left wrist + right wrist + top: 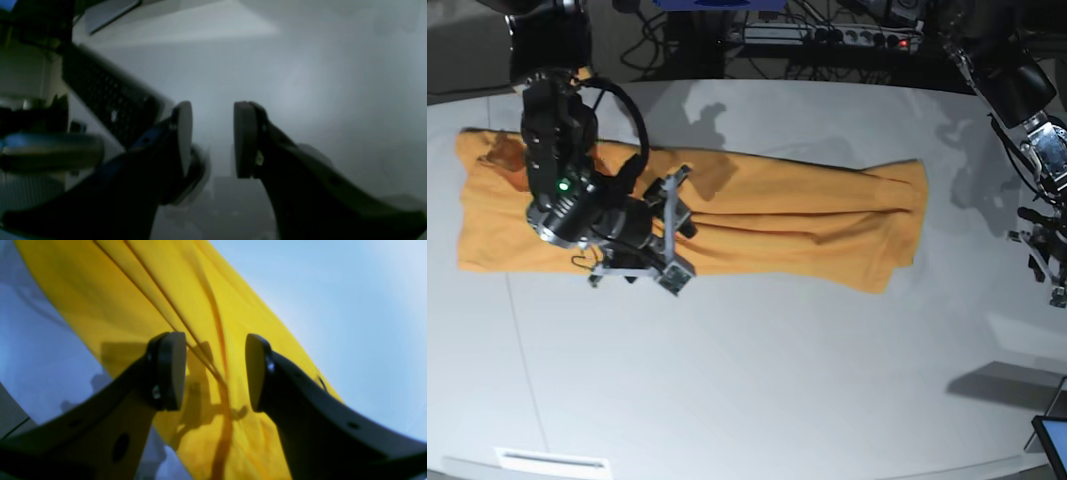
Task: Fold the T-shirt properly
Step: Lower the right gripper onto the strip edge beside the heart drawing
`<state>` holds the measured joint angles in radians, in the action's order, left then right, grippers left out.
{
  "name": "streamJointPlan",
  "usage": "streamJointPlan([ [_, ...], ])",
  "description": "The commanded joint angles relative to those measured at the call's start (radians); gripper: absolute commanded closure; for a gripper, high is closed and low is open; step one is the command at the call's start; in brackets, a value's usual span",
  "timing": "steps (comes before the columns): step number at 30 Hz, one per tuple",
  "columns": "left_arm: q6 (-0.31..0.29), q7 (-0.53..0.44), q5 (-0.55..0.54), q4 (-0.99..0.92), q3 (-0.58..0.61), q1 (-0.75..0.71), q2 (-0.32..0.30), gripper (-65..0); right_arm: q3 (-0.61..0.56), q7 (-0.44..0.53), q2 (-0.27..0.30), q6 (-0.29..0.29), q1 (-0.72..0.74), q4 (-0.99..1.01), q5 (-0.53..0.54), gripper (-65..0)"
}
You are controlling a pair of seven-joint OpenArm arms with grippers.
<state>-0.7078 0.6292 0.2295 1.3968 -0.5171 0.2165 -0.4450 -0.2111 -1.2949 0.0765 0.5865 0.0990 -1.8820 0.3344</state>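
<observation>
Right claw (215,371) is hovering spread above the T-shirt (757,215), its two dark pads standing apart with yellow cloth showing in the gap between them and nothing pinched; in the right wrist view the pads are sitting over a set of long creases running along the fabric, and the claw's shadow is falling on the cloth just below. From the base view this claw (674,228) is hanging over the lower edge of the shirt, left of its middle, with the arm coming down from the upper left across the garment. Orange-yellow and folded lengthwise into a long band, the T-shirt is lying across the far half of the white surface (757,380), stretching from the left edge to right of centre, with folds bunching along its midline and its right end slightly ragged. Left claw (212,138) is also standing spread, its pads apart and holding nothing, with only pale blurred surface showing between them; in the base view that arm (1042,170) is sitting at the right edge, well apart from the shirt, and its claw is too small there to make out
</observation>
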Motion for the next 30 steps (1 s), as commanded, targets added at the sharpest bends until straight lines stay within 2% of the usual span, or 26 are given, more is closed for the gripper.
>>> streamJointPlan([
  [1, 0.01, -0.018, -0.005, 0.006, -0.004, 0.022, -0.024, -21.7, -0.004, 0.018, -0.014, 0.0, 0.028, -0.001, 0.002, -27.7],
  [8, 0.01, -0.021, -0.006, -0.012, -0.01, 0.01, -0.03, -21.7, -0.012, 0.039, -0.042, 0.0, 0.072, 0.1, 0.001, -27.4],
  [14, 0.01, -0.05, -0.006, 0.013, -0.058, -0.029, -0.031, -21.7, -0.014, 0.061, -0.043, 0.0, 0.103, 0.19, 0.001, -17.4],
  [21, 0.01, -0.058, -0.014, 0.011, -0.058, -0.073, -0.045, -21.7, -0.014, 0.062, -0.053, -0.003, 0.124, 0.216, 0.001, -17.1],
  [24, 0.01, -0.058, -0.014, 0.011, -0.058, -0.076, -0.045, -21.7, -0.014, 0.062, -0.056, -0.003, 0.143, 0.243, 0.001, -20.7],
  [26, 0.01, -0.058, -0.015, 0.011, -0.058, -0.09, -0.045, -21.7, -0.014, 0.07, -0.057, -0.003, 0.152, 0.269, 0.001, -27.9],
  [28, 0.01, -0.058, -0.015, 0.013, -0.058, -0.095, -0.045, -21.7, -0.014, 0.091, -0.057, -0.003, 0.153, 0.284, 0.001, -31.9],
  [30, 0.01, -0.058, -0.015, 0.013, -0.058, -0.095, -0.045, -21.7, -0.014, 0.102, -0.057, -0.003, 0.156, 0.298, 0.001, -31.6],
])
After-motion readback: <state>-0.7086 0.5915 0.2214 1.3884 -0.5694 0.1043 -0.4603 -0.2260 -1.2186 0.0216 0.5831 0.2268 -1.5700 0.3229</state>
